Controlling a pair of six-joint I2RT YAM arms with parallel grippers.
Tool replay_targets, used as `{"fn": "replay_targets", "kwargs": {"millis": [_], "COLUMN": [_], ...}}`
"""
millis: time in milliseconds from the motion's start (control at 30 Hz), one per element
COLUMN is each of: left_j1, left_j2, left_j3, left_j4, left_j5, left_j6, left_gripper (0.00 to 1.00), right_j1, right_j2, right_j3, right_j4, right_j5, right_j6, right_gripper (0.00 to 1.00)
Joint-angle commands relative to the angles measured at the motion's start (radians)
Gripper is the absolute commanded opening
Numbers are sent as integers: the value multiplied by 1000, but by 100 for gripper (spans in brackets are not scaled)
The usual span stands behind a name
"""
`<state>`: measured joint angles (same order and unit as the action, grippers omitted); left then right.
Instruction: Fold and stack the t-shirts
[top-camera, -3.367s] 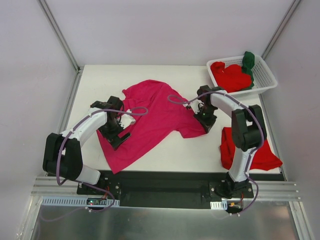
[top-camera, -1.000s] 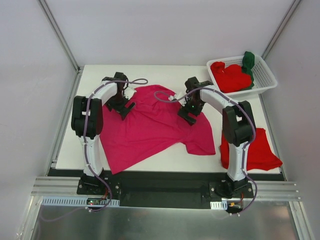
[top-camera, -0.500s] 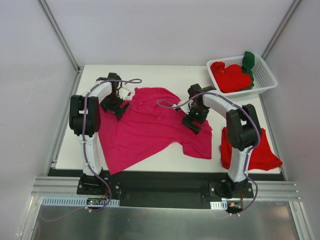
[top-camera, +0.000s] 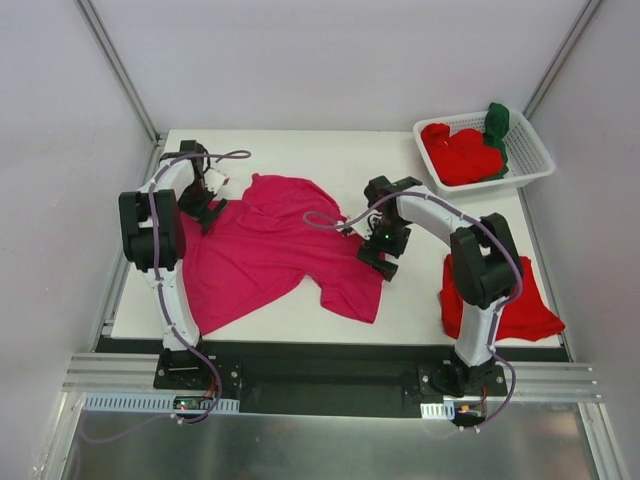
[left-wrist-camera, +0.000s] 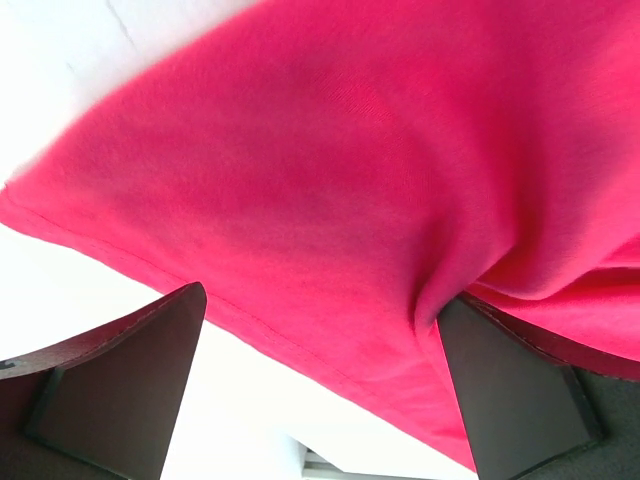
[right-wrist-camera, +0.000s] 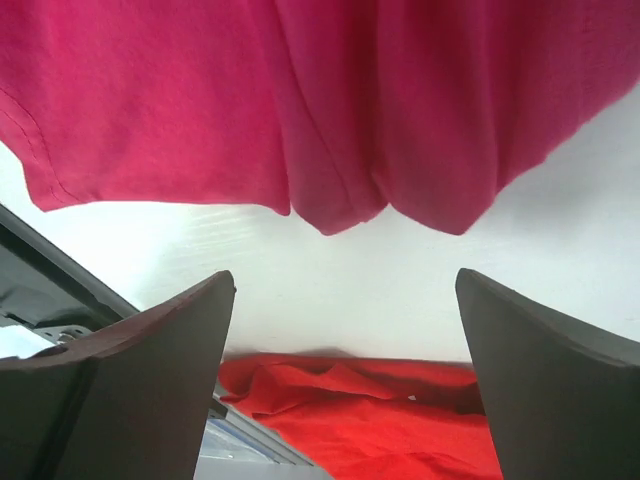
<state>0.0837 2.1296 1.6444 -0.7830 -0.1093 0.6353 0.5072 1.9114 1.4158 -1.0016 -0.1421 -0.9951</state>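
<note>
A magenta-pink t-shirt lies spread and rumpled on the white table, left of centre. My left gripper is at its upper left edge, open. In the left wrist view the shirt's hem runs between the two dark fingers, and a fold lies against the right one. My right gripper stands open at the shirt's right sleeve. In the right wrist view bare table lies between its fingers. A bright red t-shirt lies at the front right; it also shows as red cloth beyond the right fingers.
A white slotted basket at the back right corner holds a red shirt and a dark green one. Metal frame posts stand at the table's back corners. The arm bases sit on a black rail at the near edge.
Both grippers have moved to the left, and the magenta shirt has shifted left with them. Its right sleeve now lies nearer the table's middle. The left gripper stays open, and the right one has opened.
</note>
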Motion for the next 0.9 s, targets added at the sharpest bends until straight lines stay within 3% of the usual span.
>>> {"fn": "replay_targets", "kwargs": {"millis": [0, 167, 267, 333, 600, 733, 867], "left_j1": [-21, -27, -27, -27, -61, -120, -160], "left_j2": [-22, -106, -163, -203, -388, -431, -448], "left_j3": [32, 35, 19, -7, -271, -382, -411], "left_j4": [-15, -27, -51, -87, -116, -73, -67], "left_j5": [36, 72, 83, 106, 186, 166, 143], "left_j6": [24, -2, -16, -37, -111, -152, -178], "left_gripper": [99, 99, 99, 99, 99, 99, 99], "right_j1": [-4, 1, 8, 25, 71, 102, 116], "right_j2": [-37, -80, -72, 9, 454, 528, 505], "right_j3": [83, 172, 228, 287, 861, 871, 766], "right_j4": [32, 222, 453, 504, 501, 560, 615], "right_j5": [8, 220, 271, 288, 291, 265, 230], "right_j6": [64, 95, 84, 62, 107, 87, 107], "right_gripper": [96, 96, 96, 96, 96, 96, 96]}}
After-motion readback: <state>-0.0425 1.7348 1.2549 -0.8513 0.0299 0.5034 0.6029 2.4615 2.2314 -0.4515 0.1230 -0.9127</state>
